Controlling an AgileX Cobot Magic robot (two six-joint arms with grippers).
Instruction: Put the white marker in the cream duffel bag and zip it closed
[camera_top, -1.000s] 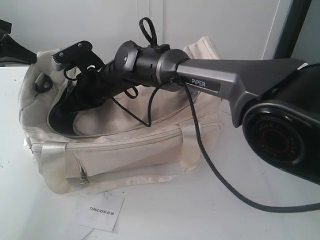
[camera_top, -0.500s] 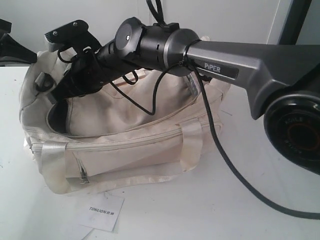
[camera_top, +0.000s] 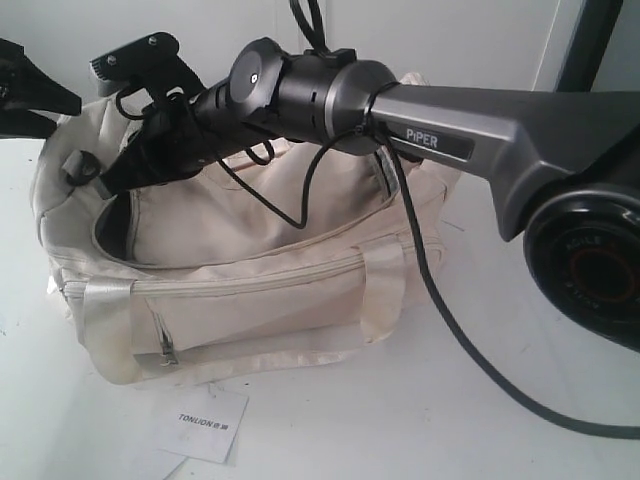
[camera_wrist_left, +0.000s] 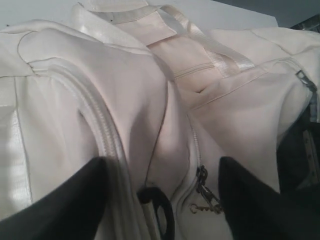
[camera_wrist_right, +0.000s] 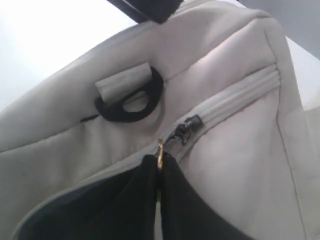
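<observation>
The cream duffel bag (camera_top: 250, 290) lies on the white table, its top zip partly open with a dark gap (camera_top: 112, 232) at its left end. My right gripper (camera_top: 112, 176) reaches across over that end. It is shut (camera_wrist_right: 160, 161) on the gold ring of the zip pull (camera_wrist_right: 160, 149), just behind the dark slider (camera_wrist_right: 187, 126). My left gripper (camera_top: 45, 95) hovers at the bag's left end. It is open (camera_wrist_left: 162, 167), with a black strap ring (camera_wrist_left: 159, 207) and a metal zip pull (camera_wrist_left: 204, 192) between its fingers. The white marker is out of view.
A white paper tag (camera_top: 200, 422) with print lies in front of the bag. A black cable (camera_top: 450, 330) hangs from the right arm and trails over the table to the right. The arm's dark base (camera_top: 590, 270) fills the right side. A black strap ring (camera_wrist_right: 131, 102) sits beside the zip.
The right arm has risen with the zip pull in its grip, and the dark opening in the bag has narrowed. The left gripper has come further into view.
</observation>
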